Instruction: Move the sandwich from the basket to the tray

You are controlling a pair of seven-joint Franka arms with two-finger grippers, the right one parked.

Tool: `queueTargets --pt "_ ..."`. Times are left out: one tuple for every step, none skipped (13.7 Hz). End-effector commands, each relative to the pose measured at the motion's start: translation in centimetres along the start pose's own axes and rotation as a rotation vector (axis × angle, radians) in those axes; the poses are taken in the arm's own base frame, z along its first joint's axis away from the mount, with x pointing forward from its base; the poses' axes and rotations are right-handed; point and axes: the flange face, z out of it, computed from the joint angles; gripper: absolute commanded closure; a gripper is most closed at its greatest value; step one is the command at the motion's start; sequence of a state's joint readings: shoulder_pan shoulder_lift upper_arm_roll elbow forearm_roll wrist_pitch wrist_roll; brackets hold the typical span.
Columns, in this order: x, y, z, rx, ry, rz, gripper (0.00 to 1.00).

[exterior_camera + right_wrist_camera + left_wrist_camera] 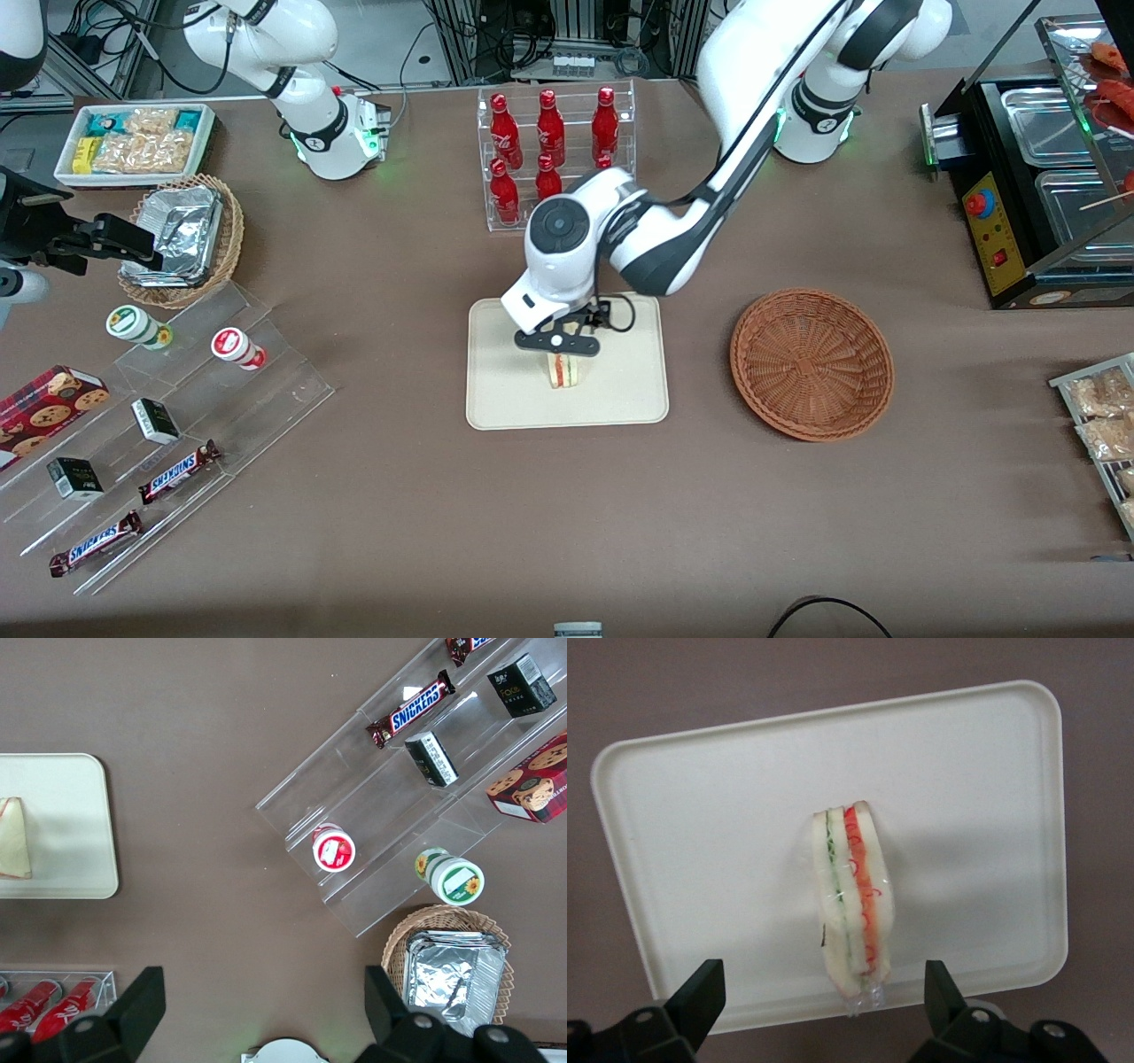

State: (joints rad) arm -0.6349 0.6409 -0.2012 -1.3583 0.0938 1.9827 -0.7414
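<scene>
My left arm reaches out from its base and bends down at the wrist, so that my gripper (558, 347) points straight at the table. My two black fingers (700, 997) stand wide apart, gripping nothing. Nothing touches either pad.

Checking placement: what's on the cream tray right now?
Only the triangular white-bread sandwich, standing on edge on the flat cream rectangular tray. The left gripper hovers above it, jaws open. Its underside contact is hidden.

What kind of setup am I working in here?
Likely a mock snack counter: bottle rack, candy-bar shelf, food warmer. The open gripper hangs above the sandwich on the tray; the basket is bare.
</scene>
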Motion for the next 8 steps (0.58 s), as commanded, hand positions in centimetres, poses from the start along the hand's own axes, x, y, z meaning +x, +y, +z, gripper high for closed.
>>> queueTargets --pt "0.0 -4.8 -7.2 0.043 -0.004 -0.100 0.00" --pt "0.6 -7.3 -9.7 0.046 0.005 -0.137 0.00" --pt "1.2 -9.9 -11.9 0.046 0.017 -0.165 0.00" --pt "1.3 -11.4 -13.7 0.044 0.033 -0.187 0.00" --pt "1.4 -13.1 -14.9 0.057 0.037 -0.204 0.00" --pt "1.7 -15.9 -16.6 0.061 0.045 -0.240 0.00" --pt "1.4 -17.8 -18.4 0.065 0.057 -0.251 0.00" --pt "1.2 -20.1 -19.9 0.073 0.060 -0.241 0.00"
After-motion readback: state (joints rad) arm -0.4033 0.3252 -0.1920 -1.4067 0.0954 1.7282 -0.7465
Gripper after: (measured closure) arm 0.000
